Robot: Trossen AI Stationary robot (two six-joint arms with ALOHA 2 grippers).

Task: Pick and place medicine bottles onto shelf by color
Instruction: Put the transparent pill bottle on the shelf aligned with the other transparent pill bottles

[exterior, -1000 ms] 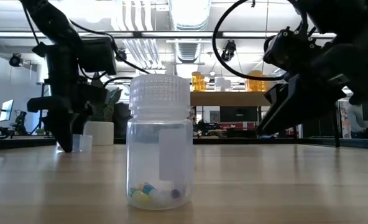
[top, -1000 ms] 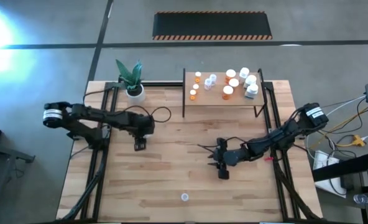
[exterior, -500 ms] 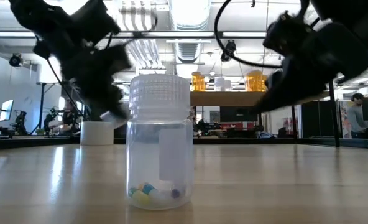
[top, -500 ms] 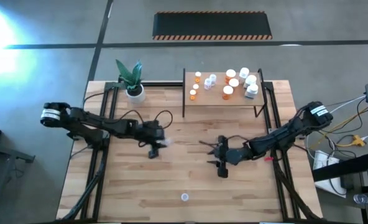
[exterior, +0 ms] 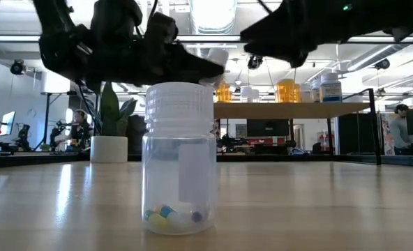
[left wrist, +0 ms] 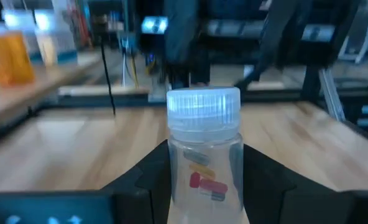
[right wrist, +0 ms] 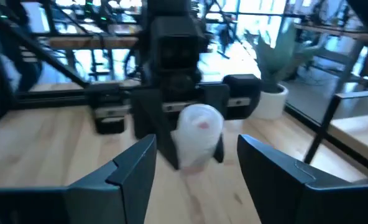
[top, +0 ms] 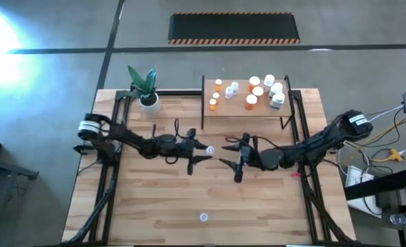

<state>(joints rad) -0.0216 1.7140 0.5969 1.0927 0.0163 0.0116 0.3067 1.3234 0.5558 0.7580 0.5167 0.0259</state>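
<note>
A clear medicine bottle (left wrist: 204, 163) with a white cap and coloured pills is held upright above the table's middle, with my left gripper (top: 200, 149) shut on it. Its cap (top: 210, 148) points up, and my right gripper (top: 230, 154) faces it open and level with nothing between its fingers (right wrist: 134, 168). A second clear bottle (top: 204, 217) stands on its base near the table's near edge. The shelf (top: 247, 113) at the far right carries several orange and white bottles. My left gripper pinches the clear bottle's body (left wrist: 173, 169) between its two fingers, one on each side. The fingers reach level from the table's left and lie across the bottle. The cap end (left wrist: 202, 107) sticks up above the fingers, and the bottle is lifted clear of the table.
A white plant pot (top: 148, 101) stands at the far left. Black upright posts (top: 203, 103) frame the shelf. In the low view the standing clear bottle (exterior: 178, 164) is close to the camera, with both arms above and behind it.
My left gripper has swung from the table's left toward its middle, tipped from pointing down to level, and lifted the clear bottle clear of the table. My right gripper has risen, tipped up to level and now faces the bottle's side.
</note>
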